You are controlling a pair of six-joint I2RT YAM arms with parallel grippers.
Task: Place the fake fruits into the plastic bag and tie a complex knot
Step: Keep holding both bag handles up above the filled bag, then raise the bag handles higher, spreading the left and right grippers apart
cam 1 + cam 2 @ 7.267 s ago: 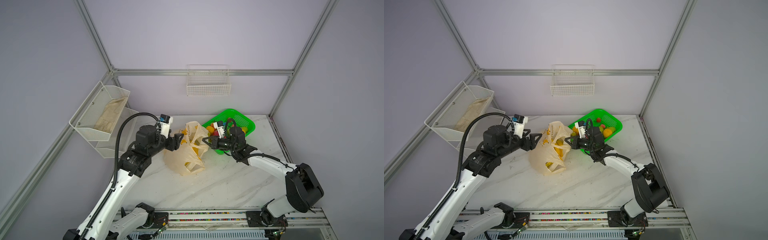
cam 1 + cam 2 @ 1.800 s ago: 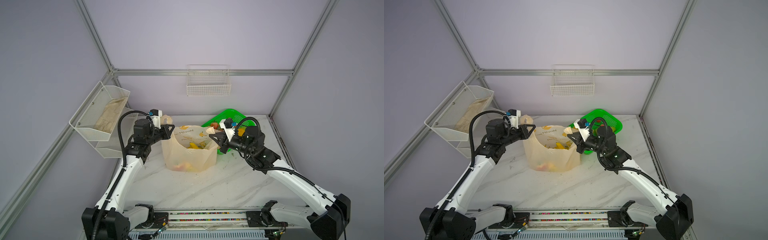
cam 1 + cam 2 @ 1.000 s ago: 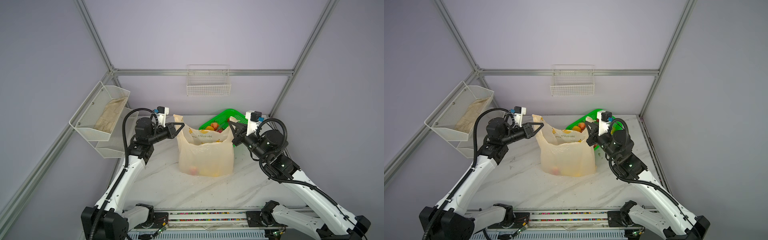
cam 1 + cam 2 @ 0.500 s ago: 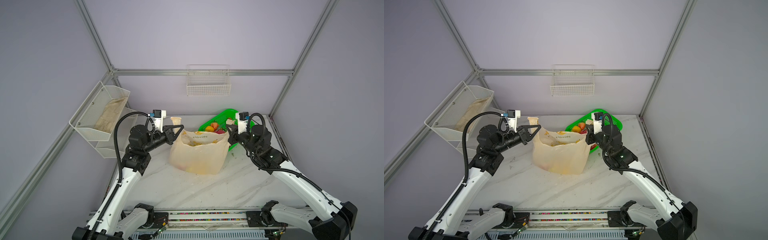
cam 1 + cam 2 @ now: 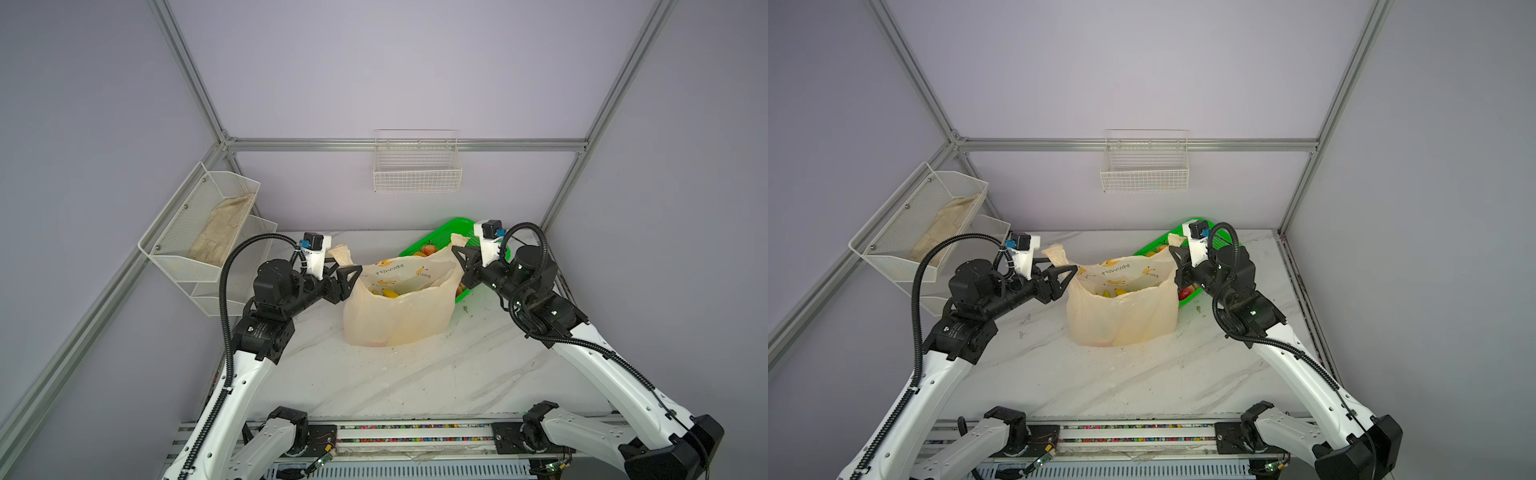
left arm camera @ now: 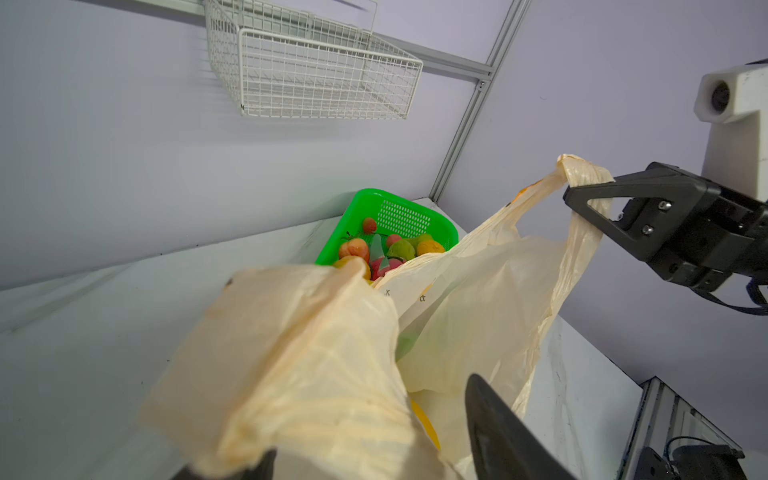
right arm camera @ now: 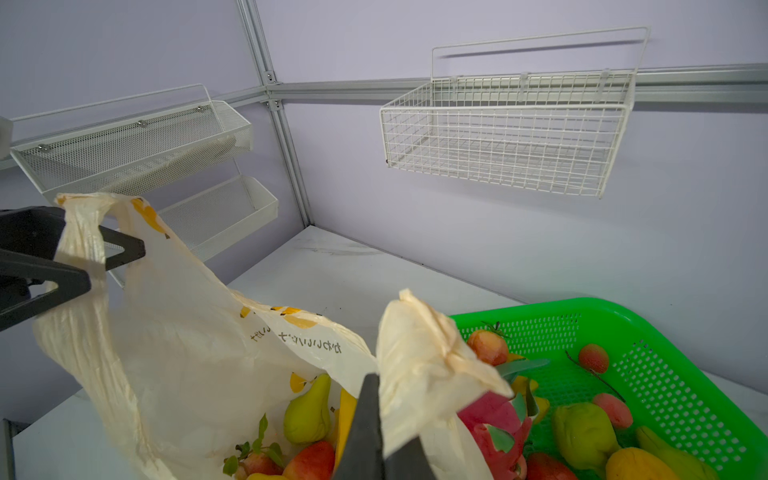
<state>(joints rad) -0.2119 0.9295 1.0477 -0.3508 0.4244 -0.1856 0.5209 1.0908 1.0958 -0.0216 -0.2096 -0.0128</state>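
progress: some fake fruits [image 7: 309,411] in plastic bag [image 5: 399,316], more left in green basket [image 7: 665,374], knot not started | bag: upright near table's [image 5: 374,382] middle, beside basket | left gripper [image 5: 347,270]: jaws apart, handle [image 7: 83,220] draped between | right gripper [image 5: 457,252]: pinching other handle [image 7: 419,340]

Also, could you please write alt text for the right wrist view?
A cream plastic bag stands open, one handle pinched in the right arm's fingers, the other hanging between the left arm's fingers, which stand apart. Toy fruits show inside the bag and in the green basket beside it.
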